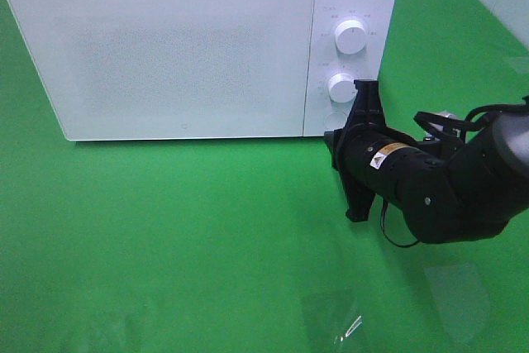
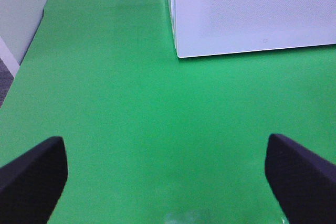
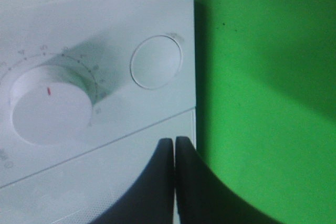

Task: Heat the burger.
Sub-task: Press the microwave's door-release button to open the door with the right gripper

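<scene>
Okay, left to right. Left gripper [image 2: 165, 148]: jaws wide apart, nothing between them, hovering over the bare green surface [image 2: 131, 108], short of the microwave [image 2: 252, 14] at its left front corner, not touching it. This gripper is not seen in the high view.

The microwave is white and stands on the surface with its door [image 1: 165, 59] shut. Right of the door is the control panel: upper knob [image 1: 350, 36], lower knob [image 1: 341, 87], then a round button [image 3: 156, 62] at the bottom.

Right gripper [image 3: 174, 145]: jaws pressed together, holding nothing, tip pointed at the panel's lower corner. In the wrist view the tip sits over the seam between door and panel, just beside the button, not on it. Touching or not: cannot tell.

Step in hand, my read: press the round button, probably the door release. To do it well:
- Shift the closed tip onto the button's middle.
- Push straight in, square to the panel, short and gentle so the microwave does not slide back.
- Steer clear of the lower knob just beside the button.
- Then pull out of the door's swing path.

Containers: the microwave is the only one. The door front is speckled and opaque, so the contents cannot be seen. Burger: not visible in any view; could be inside, cannot tell.
</scene>
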Tool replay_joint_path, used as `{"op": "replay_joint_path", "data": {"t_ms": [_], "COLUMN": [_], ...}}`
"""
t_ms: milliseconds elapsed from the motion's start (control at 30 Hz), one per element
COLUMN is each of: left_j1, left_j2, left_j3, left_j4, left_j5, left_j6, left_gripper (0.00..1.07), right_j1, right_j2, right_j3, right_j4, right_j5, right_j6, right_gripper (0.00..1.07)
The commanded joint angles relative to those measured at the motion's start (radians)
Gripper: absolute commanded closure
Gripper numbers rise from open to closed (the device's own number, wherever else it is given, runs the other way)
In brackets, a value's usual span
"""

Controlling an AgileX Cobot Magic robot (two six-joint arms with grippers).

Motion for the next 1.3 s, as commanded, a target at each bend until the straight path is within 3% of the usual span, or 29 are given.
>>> {"op": "replay_joint_path", "data": {"t_ms": [33,300,767,933,1300], "left_j1": [0.003,0.003,0.003,0.003,0.003], "left_j2": [-0.017,-0.017,-0.017,-0.017,-0.017], "left_j3": [-0.003,-0.003,-0.003,-0.003,-0.003], "left_j4": [-0.002,-0.002,-0.002,-0.002,-0.002], "left_j5": [-0.005,-0.005,-0.005,-0.005,-0.005], "left_j6": [0.001,0.001,0.001,0.001,0.001], "left_gripper": [0.13,0.13,0.13,0.13,0.13], "right_j1": [-0.026,-0.09,-0.101,-0.117,-0.125], "right_j2": [0.009,0.038,0.097,0.106,0.129], "right_j3": [-0.031,-0.106,-0.165,-0.167,-0.202], "right_j4": [-0.023,-0.025,-0.022,0.032,-0.014], "right_j5": [0.005,0.051,0.07,0.053,0.035], "right_j6": [-0.041,-0.103,-0.096,-0.151,-0.11], "right_gripper": [1.07,1.07,1.07,1.07,1.07]}}
